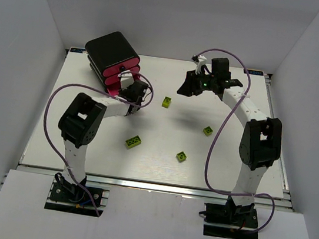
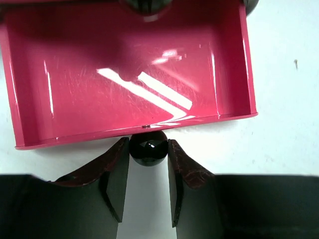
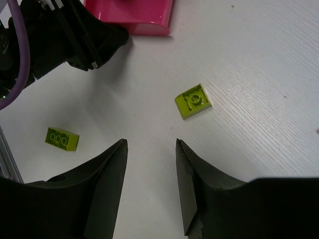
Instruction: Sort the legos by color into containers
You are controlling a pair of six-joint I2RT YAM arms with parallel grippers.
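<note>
The black cabinet point(image 1: 111, 47) sits at the far left corner of the white worktop point(image 1: 230, 165), with three pink drawers point(image 1: 123, 70) stacked in its front. The lowest drawer point(image 2: 75, 50) is pulled out, and the left wrist view shows its glossy pink floor bare.

The left pincer point(image 2: 146, 140) is at the front of that drawer. Its two fingers point(image 2: 117, 169) press against either side of the round black knob point(image 2: 148, 152), pinching it just outside the drawer's front wall.

The right pincer point(image 3: 150, 144) hangs over the far middle of the worktop, tilted toward the cabinet. Its jaws are spread and only bare worktop shows between them.

Four lime-green bricks lie loose on the worktop, none in a drawer. One brick point(image 1: 167, 101) is near the left pincer, just to its right; in the right wrist view it point(image 3: 193, 101) lies slightly ahead of and beside the right finger, not touching it. A longer brick point(image 1: 133, 142) lies nearer the arm bases, close to the left arm's elbow, and shows at the left of the right wrist view point(image 3: 62, 139). A third brick point(image 1: 208, 130) lies beside the right arm, and a fourth brick point(image 1: 181, 156) sits between the two arms, well apart from the cabinet.
</note>
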